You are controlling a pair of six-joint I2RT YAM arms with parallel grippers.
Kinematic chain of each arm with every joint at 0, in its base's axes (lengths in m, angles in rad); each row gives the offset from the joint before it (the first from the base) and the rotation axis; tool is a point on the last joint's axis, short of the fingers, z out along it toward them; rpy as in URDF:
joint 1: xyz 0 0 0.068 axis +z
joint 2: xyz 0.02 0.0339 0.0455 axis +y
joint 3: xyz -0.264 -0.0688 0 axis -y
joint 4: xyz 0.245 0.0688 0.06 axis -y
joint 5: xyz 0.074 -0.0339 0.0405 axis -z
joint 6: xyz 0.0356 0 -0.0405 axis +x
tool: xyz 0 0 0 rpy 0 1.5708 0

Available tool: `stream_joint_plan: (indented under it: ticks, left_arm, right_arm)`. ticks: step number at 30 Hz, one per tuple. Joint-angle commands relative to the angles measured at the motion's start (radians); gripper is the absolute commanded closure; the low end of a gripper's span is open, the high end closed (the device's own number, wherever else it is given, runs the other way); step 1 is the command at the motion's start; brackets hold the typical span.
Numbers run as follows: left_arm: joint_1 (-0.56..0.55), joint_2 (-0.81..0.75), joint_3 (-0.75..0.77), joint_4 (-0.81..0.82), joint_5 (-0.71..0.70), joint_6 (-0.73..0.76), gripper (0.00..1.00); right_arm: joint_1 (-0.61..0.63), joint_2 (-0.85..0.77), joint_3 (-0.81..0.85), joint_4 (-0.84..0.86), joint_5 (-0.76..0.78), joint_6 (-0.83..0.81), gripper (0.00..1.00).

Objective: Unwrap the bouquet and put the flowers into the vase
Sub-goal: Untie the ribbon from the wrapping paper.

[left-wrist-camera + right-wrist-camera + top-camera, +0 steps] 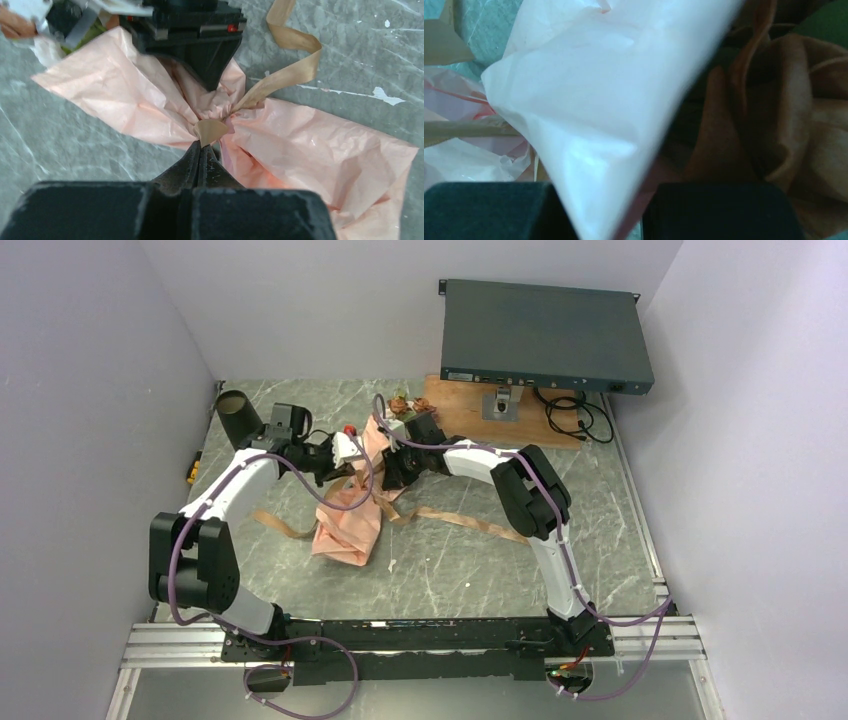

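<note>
early days here: my left gripper (pixel 201 146) is pinched tight on the ribbon (pixel 211 129) knot, my right gripper (pixel 611 215) nips the paper (pixel 589 100), the bouquet (pixel 350 520) is not yet untied, and no flowers (pixel 402 403) are in the vase (pixel 238 412).

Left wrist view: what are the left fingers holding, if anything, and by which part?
The left gripper is shut on the tan ribbon, pinching it right at the tie, where the pink paper is gathered.
</note>
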Motion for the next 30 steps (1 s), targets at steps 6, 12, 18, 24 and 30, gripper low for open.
stream_joint_plan:
  ticks: [6,12,18,24,30]
  left_arm:
    - [0.066,-0.066,-0.081,-0.104,-0.094,0.053,1.0]
    - [0.081,0.008,-0.014,-0.171,-0.061,0.04,1.0]
    - [0.063,-0.008,-0.025,-0.161,-0.031,0.132,1.0]
    - [0.015,-0.019,-0.054,-0.155,-0.031,0.154,1.0]
    - [-0.003,-0.03,-0.077,-0.135,-0.032,0.137,1.0]
  right_arm:
    - [-0.002,0.049,-0.015,-0.118,0.104,-0.065,0.84]
    - [-0.002,-0.029,-0.063,-0.108,-0.016,-0.133,0.82]
    - [0.007,-0.122,-0.043,-0.096,-0.139,-0.101,0.65]
    - [-0.002,-0.226,-0.011,-0.112,-0.205,-0.046,0.65]
    - [0.0,-0.247,-0.001,-0.004,-0.249,0.081,0.65]
